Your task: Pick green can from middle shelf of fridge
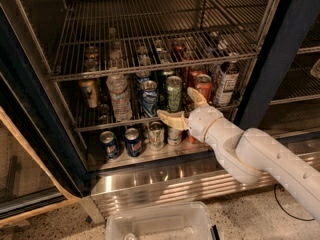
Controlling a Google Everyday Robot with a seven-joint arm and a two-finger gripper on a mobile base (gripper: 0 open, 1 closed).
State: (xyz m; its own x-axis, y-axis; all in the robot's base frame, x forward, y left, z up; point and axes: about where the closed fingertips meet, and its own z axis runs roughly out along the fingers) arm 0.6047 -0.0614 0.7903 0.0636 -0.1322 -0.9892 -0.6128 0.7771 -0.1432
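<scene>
Right by green can [174,93], parted jaws

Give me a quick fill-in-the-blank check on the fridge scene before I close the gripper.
1. The gripper, at the front of the fridge, is ____ rather than shut.
2. On the middle shelf, the green can stands just ____ of the blue can.
3. The water bottle stands ____ of the blue can.

Missing words: open; right; left.
</scene>
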